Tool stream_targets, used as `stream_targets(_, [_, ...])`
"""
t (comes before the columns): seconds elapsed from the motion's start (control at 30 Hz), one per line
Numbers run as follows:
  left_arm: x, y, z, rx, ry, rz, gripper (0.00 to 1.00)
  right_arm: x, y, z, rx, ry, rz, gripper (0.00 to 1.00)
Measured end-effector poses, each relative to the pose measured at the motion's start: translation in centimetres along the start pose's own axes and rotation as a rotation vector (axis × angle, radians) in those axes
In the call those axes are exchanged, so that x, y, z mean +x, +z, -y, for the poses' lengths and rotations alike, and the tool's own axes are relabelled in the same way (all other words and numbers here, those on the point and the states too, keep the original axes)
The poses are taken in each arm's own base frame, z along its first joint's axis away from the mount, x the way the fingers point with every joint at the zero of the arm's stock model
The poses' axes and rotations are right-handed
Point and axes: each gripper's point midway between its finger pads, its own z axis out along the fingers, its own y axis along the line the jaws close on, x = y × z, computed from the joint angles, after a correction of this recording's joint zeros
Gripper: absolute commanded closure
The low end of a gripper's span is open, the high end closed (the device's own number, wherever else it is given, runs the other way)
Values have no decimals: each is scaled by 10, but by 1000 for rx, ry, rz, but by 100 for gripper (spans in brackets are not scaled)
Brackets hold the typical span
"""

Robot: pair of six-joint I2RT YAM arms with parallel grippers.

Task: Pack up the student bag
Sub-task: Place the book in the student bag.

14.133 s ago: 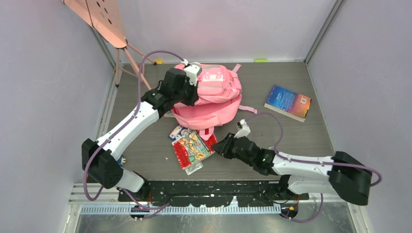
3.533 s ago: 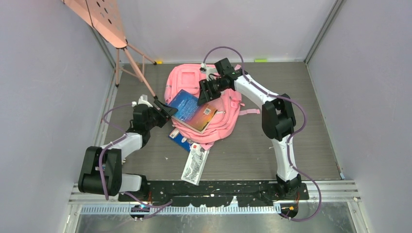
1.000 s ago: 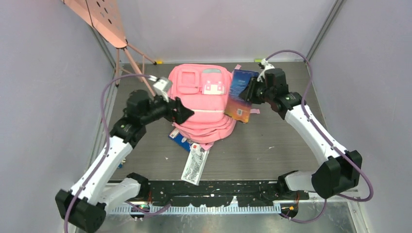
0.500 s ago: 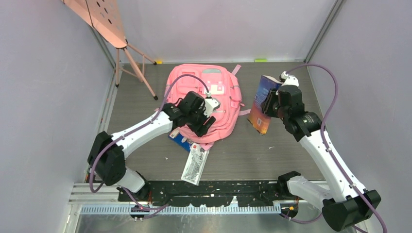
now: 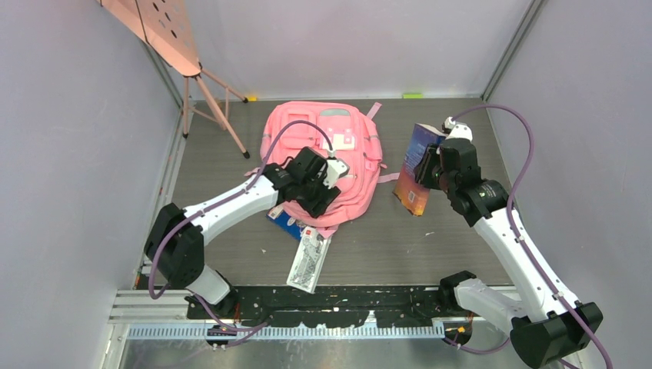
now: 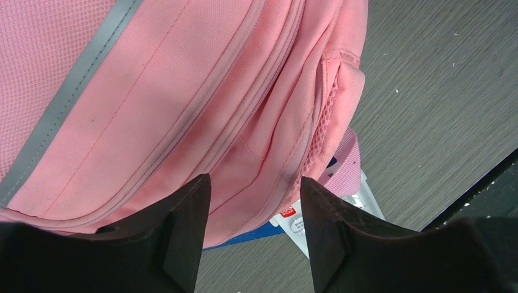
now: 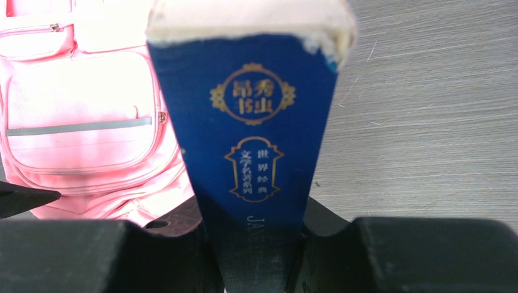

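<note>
Toward the back of the grey table (image 5: pixel 469 246), the student bag (image 5: pixel 307 134) lies flat with its pockets and white patches facing up and its grey-trimmed end nearest the far wall. The left gripper (image 5: pixel 321 198) hangs over the bag's near edge with its jaws spread and nothing between them. From the left wrist camera, the two dark fingers (image 6: pixel 183 244) frame the pink fabric, the zip seams and a mesh side pocket, but I can't tell from where I stand whether they touch the cloth. Poking out from under that near edge are a blue booklet (image 5: pixel 281 219) and a white leaflet (image 5: pixel 306 261) with red print, which lies on the table pointing toward the arm bases. To the right of the bag, apart from it, the right gripper (image 5: pixel 424 169) is clamped on a blue book (image 5: pixel 411 184), holding it on end and slightly tilted. The right wrist camera looks straight at its spine, gold lettering on dark blue, with the pale page edges at the top. A pink perforated board (image 5: pixel 165 31) on thin legs stands in the far left corner.
</note>
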Motion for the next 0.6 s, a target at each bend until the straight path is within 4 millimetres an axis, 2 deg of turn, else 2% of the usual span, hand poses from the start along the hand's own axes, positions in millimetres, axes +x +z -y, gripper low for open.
stream_targets(0.27, [1, 2, 3, 4, 7, -6, 42, 0, 0, 0, -1, 0, -1, 100])
stream_targets(0.5, [4, 6, -6, -49, 2, -26, 56, 0, 0, -1, -5, 0, -2, 100])
stream_targets(0.6, [2, 6, -13, -93, -3, -17, 58, 1, 0, -1, -5, 0, -3, 100])
